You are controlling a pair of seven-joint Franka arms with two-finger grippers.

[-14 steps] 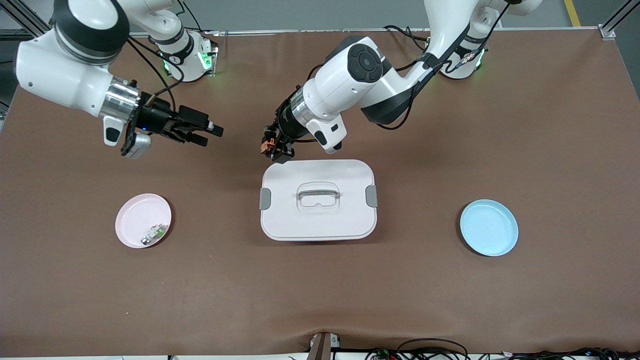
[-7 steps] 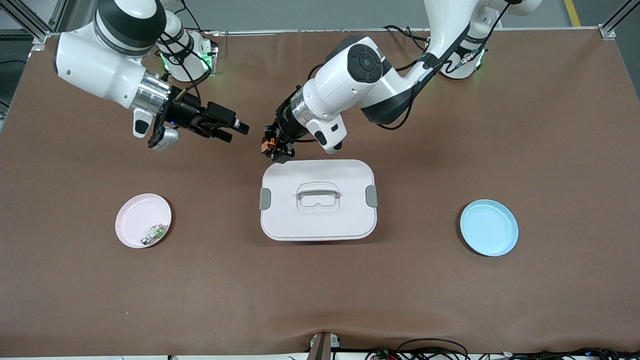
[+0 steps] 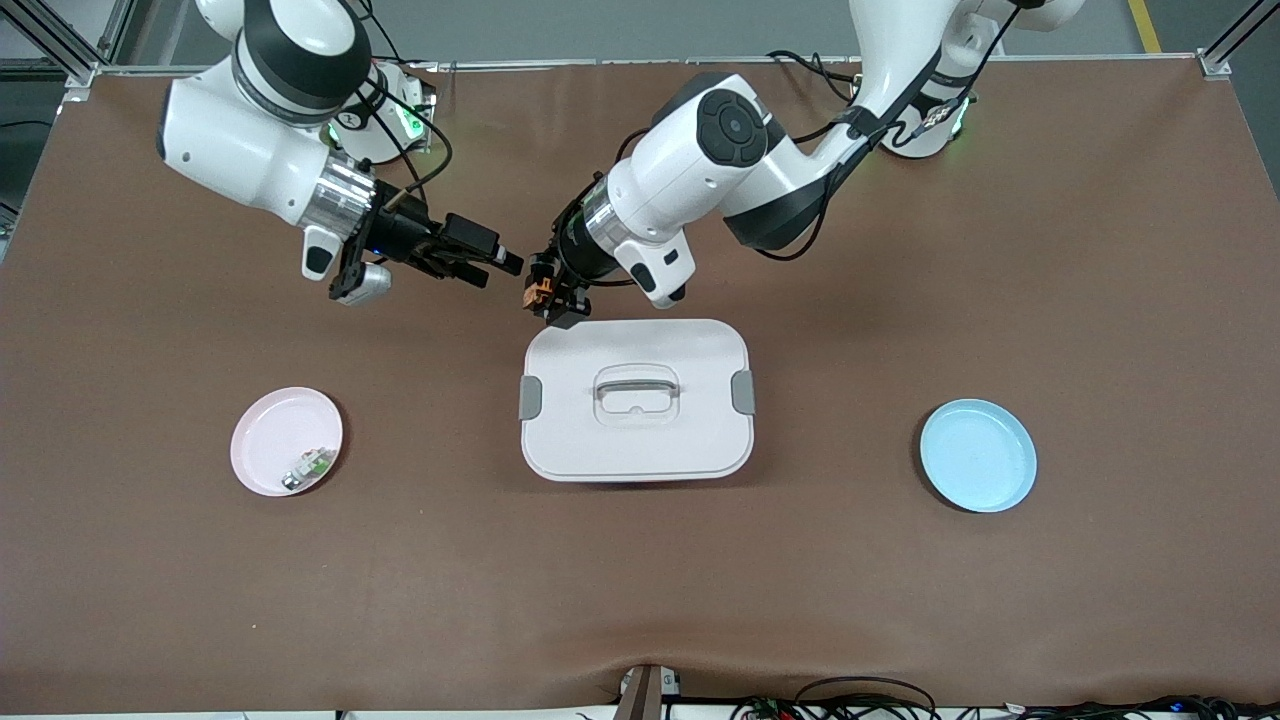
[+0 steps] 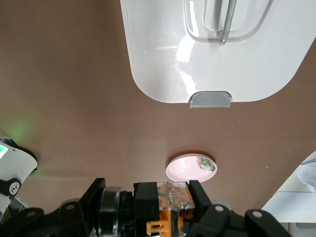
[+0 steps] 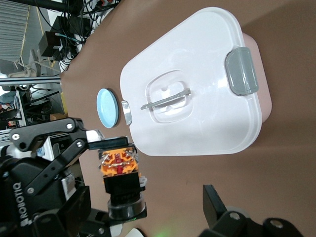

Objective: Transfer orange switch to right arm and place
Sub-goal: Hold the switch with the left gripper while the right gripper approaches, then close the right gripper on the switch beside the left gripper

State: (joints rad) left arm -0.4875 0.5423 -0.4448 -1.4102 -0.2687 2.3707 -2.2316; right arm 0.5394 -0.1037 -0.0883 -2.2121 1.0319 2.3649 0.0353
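Observation:
The orange switch [image 3: 540,289], a small black block with an orange part, hangs above the table beside the white box. My left gripper [image 3: 550,300] is shut on it. In the left wrist view the switch [image 4: 170,205] lies lengthwise between the jaws of the left gripper [image 4: 148,210]. My right gripper [image 3: 497,270] is open and level with the switch, its tips a short way off toward the right arm's end. In the right wrist view the switch [image 5: 120,173] shows just ahead of the open right gripper [image 5: 148,210], apart from both fingers.
A white lidded box [image 3: 636,440] with grey latches sits mid-table, below the left gripper. A pink plate [image 3: 270,430] holding a small green-white-silver piece [image 3: 308,466] lies toward the right arm's end. A blue plate [image 3: 978,455] lies toward the left arm's end.
The right arm has swung in toward the held switch, its open gripper now close to it. The left arm and the switch have stayed in place.

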